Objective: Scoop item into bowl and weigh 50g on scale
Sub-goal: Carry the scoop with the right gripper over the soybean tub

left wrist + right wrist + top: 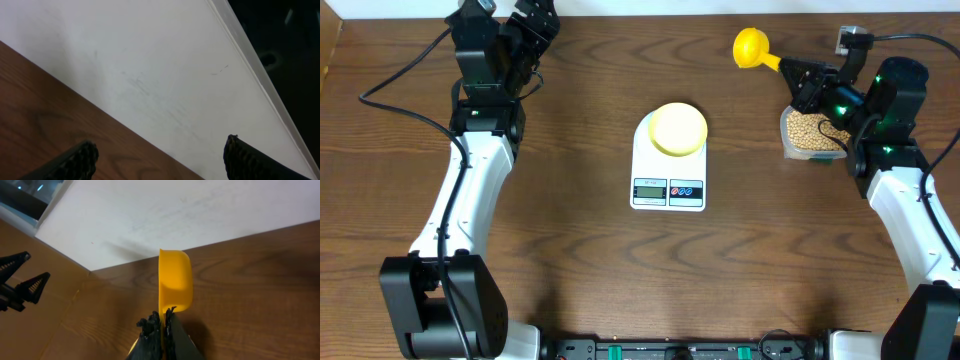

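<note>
**Black fingertips clamp the scoop handle; bowl sits on the scale**

Right wrist view first. The right gripper [162, 317] is squeezed tight on the handle of the yellow scoop [175, 280]. Its cup juts toward 12 o'clock, turned on edge above the brown table [260, 280], where the white wall [200, 210] meets the wood.

Left wrist view now. The left gripper [160, 160] is spread wide with nothing between its tips, angled at the table's far edge and the wall panel.

Overhead view. The left arm reaches up to 11 o'clock, left gripper [535, 22] at the table's rim, well apart from everything. The right arm bends in from 4 o'clock, and the right gripper [790, 70] holds the scoop [752, 46] out at 1 o'clock. Just beneath the right wrist, the clear tub [790, 140] holds the beans [808, 126].

Dead centre, the bowl [677, 128] sits on the 12 o'clock end of the scale [668, 190], display facing 6 o'clock. Bare wood opens wide between the scale and both arms.
</note>
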Controlling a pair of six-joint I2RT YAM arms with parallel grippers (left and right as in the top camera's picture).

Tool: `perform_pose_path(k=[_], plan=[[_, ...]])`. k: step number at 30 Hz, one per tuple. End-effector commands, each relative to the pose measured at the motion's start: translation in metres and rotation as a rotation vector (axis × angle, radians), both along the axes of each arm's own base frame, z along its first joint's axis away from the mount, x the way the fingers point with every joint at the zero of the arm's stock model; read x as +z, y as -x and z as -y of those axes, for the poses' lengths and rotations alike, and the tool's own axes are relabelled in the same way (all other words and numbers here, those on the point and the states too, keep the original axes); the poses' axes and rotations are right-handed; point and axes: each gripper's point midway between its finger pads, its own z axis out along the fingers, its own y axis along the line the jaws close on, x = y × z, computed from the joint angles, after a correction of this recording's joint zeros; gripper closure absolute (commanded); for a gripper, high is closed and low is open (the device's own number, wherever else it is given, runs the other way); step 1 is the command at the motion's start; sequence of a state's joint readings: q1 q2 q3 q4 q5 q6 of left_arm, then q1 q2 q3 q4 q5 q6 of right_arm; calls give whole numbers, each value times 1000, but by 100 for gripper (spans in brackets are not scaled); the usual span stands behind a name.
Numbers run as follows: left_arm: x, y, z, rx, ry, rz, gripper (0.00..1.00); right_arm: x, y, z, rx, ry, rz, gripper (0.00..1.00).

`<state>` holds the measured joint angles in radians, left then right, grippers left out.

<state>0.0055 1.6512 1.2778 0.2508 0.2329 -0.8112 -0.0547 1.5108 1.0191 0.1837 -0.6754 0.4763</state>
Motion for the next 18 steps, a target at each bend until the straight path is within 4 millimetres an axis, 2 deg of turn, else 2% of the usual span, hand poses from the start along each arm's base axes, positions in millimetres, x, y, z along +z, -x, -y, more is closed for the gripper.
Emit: perform_pose_path(k=[1,18], plan=[[6,-1,-3,12,-5,15,18,2,-2,0,-2,23,16,99],[6,-1,-3,12,-5,15,18,2,-3,2,-9,39,24,99]])
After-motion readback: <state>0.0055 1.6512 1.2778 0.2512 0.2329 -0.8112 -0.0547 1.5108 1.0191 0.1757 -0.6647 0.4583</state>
